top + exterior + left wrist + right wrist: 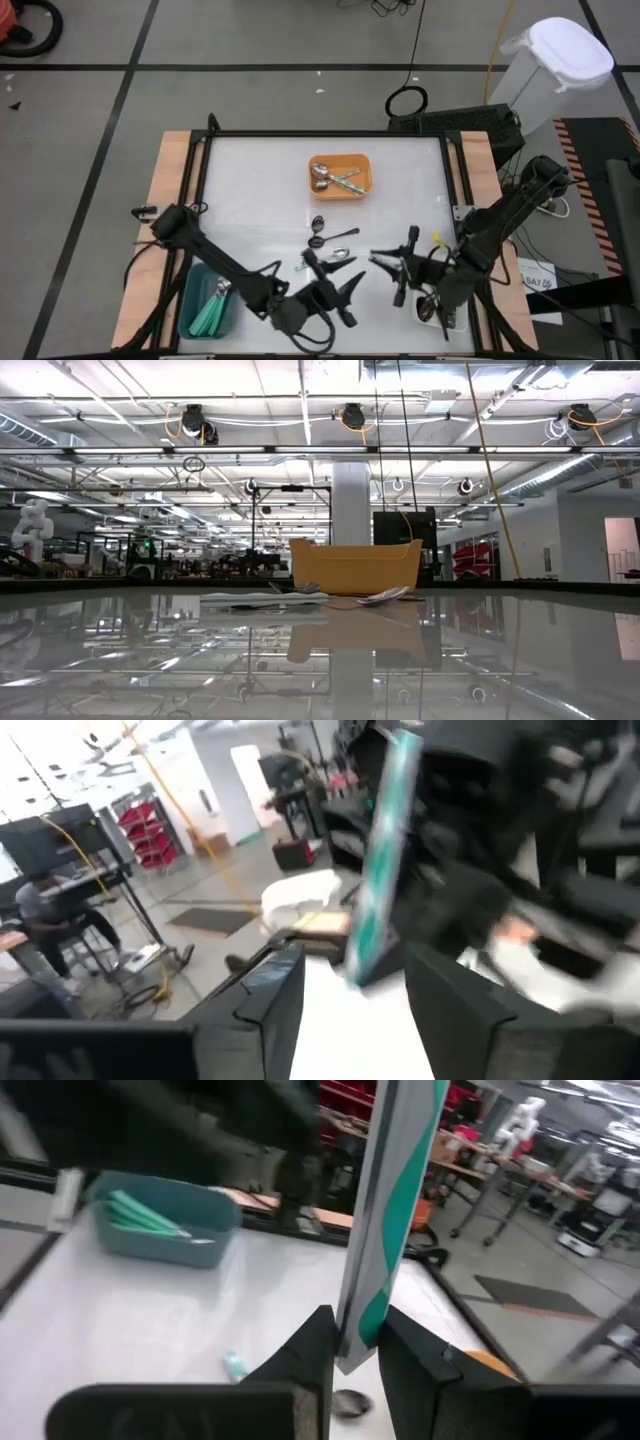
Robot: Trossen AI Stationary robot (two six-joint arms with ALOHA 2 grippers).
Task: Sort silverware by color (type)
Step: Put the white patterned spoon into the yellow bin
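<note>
Two grippers meet over the table on the arms' side of the orange tray (340, 176), and between them stands one teal-handled spoon (385, 1210). The right gripper (352, 1342) has its jaws narrow, pinched on the lower end of that spoon, which rises upright past the fingers. In the left wrist view the same spoon shows tilted slightly between the left gripper's (355, 1005) fingers (268, 1002). Those jaws stand wide, with a clear gap on one side of the handle; we cannot tell whether the other finger touches it.

From above, the left gripper (352, 283) and the right gripper (383, 262) point at each other, nearly tip to tip. Both are well apart from the orange tray, on the side where the arms stand.

Inside the orange tray lie a few silver spoons (322, 178), crossed over one another. Between that tray and the grippers, several loose spoons (335, 237) rest on the white tabletop (some look dark, some shiny; we cannot sort every one).

The teal tray (195, 290) sits far from the orange tray, toward the left arm's side, partly under that arm. It holds a bundle of green-handled spoons (210, 312).

A white tray (447, 318) sits on the opposite side, mostly hidden beneath the right arm. From table height we see the orange tray's wall (355, 567) with the loose spoons lying flat just before it.
</note>
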